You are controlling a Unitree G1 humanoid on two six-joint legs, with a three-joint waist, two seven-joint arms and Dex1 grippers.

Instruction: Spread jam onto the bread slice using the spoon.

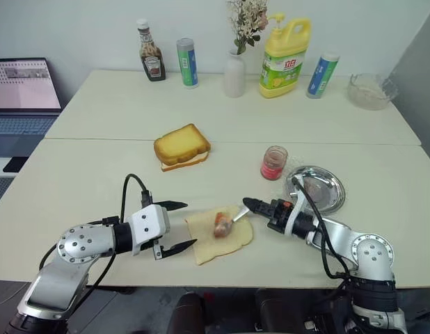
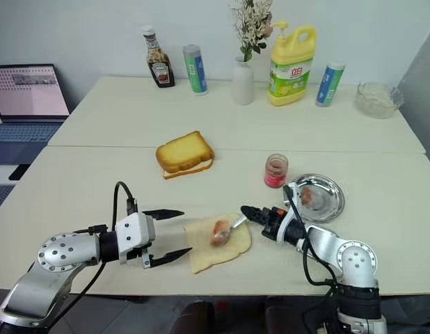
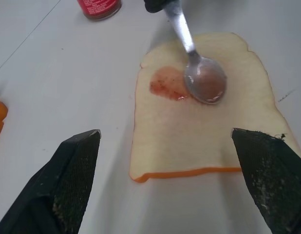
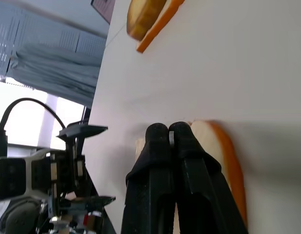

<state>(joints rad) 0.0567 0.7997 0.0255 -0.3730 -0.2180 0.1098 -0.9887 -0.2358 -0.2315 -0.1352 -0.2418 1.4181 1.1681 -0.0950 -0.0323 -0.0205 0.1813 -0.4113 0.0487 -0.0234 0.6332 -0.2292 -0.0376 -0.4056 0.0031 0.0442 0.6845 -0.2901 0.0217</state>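
Nearest the camera, at the front edge of the table, the left gripper is spread wide and grasps nothing, its two black fingers pointing toward the bread slice, which lies flat just beyond their tips. The right gripper comes in from the other side, fingers clenched on the handle of the spoon. The spoon's bowl rests on the slice near its middle, smeared pink, and a red-orange patch of jam sits on the bread just beside the bowl.

A little farther back on the right stands the small glass jar of reddish-pink jam, and just beside it a round steel dish. Toward the middle of the table lies a thicker golden toast, well apart from the slice.

The surface is pale cream, with a seam running across it behind the toast. Along the far edge, against a plain light wall, stand a ketchup bottle, a green and blue tube, a white vase with flowers, a yellow detergent jug, a second tube and a glass bowl. An open laptop sits off the table at the left.
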